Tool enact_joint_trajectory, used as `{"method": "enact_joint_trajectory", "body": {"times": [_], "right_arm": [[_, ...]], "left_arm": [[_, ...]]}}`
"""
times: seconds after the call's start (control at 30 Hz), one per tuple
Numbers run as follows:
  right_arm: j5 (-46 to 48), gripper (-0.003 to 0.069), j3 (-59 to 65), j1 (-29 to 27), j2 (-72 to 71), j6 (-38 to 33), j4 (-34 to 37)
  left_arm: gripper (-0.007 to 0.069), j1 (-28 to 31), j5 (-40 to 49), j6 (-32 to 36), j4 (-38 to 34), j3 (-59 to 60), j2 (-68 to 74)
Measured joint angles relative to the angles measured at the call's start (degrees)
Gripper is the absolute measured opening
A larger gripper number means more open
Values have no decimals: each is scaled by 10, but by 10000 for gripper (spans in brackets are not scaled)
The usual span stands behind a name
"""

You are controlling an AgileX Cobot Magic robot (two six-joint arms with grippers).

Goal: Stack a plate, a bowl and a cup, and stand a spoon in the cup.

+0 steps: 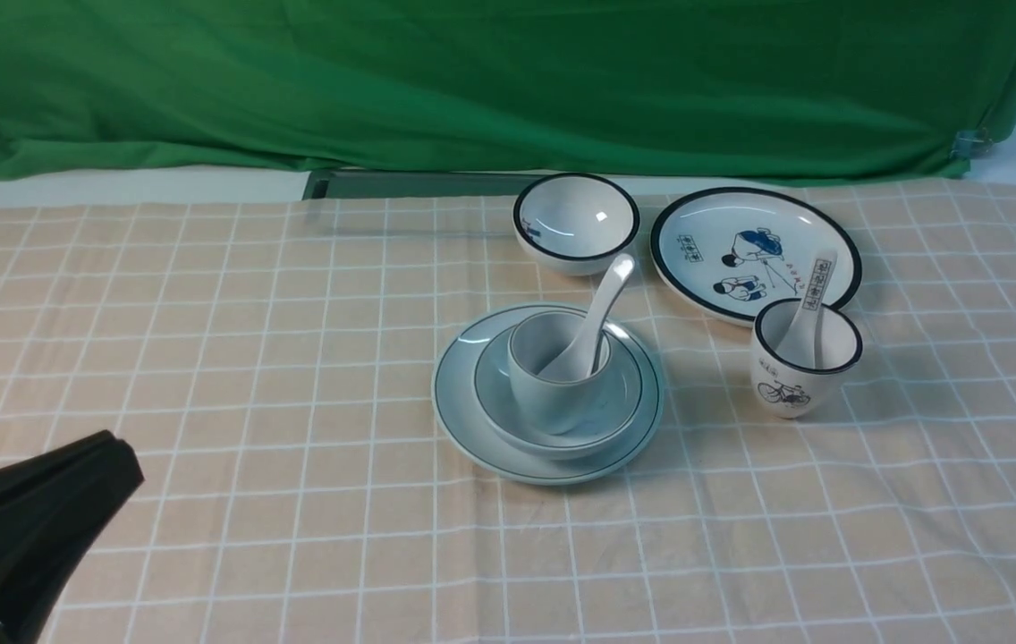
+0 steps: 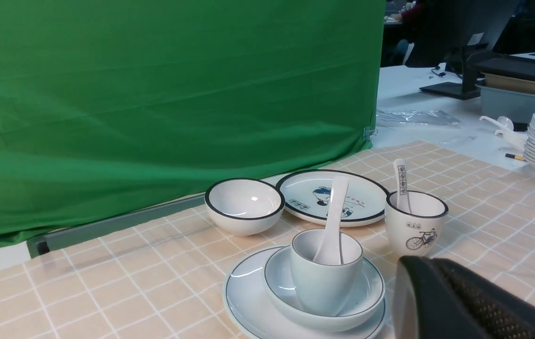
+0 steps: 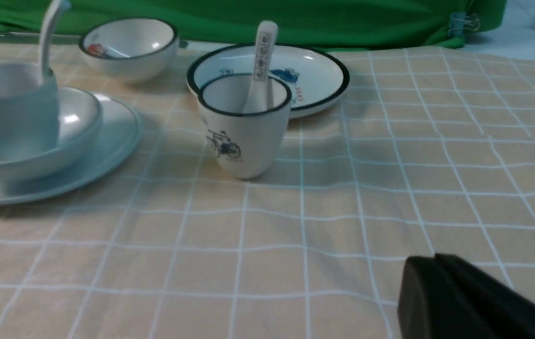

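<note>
Stack looks complete, judging by how things sit: plate [image 1: 463, 420] on the cloth, bowl [image 1: 624, 398] nested in it, cup [image 1: 548, 394] upright in the bowl, spoon [image 1: 593, 322] standing in the cup with the handle leaning on the rim

Left gripper [image 1: 119, 452] is pulled back low at the near corner, jaws pressed together, holding nothing. The stack sits well ahead of it and off to its right, nothing between them. Right gripper [image 3: 430, 278] only shows in its wrist cam, jaws also together and empty; stack is well ahead and to its left, with the bicycle cup [image 3: 244, 127] nearer, ahead of it

Step in hand, my read: retreat/idle after spoon placement. Next move calls for nothing on the set, just keep both arms clear so the spoon isn't knocked. It's tall and only propped, so that's the weak point

Materials: task pieces are glazed ceramic, pale blue-grey, smooth and glossy with highlights; plate and bowl have a thin dark rim line, cup is plain, handleless, slightly tapered. Spoon is glossy white, deep scoop, curved handle

Decoys beyond the stack: black-rimmed bowl [image 1: 575, 222], cartoon plate [image 1: 740, 219], printed spoon [image 1: 812, 304] in the bicycle cup. Checked tablecloth [image 1: 293, 358] is soft fabric, slightly wrinkled, so footing is a bit uneven
</note>
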Motion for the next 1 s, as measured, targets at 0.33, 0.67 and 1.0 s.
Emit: {"method": "enact_joint_trajectory", "body": {"times": [0.33, 0.67, 1.0], "right_arm": [[50, 20, 4, -5, -14, -24, -6], [52, 25, 4, -5, -14, -23, -7], [52, 49, 4, -5, -14, -23, -7]], "left_arm": [[6, 0, 0, 0, 0, 0, 0], [6, 0, 0, 0, 0, 0, 0], [6, 2, 0, 5, -2, 2, 0]]}}
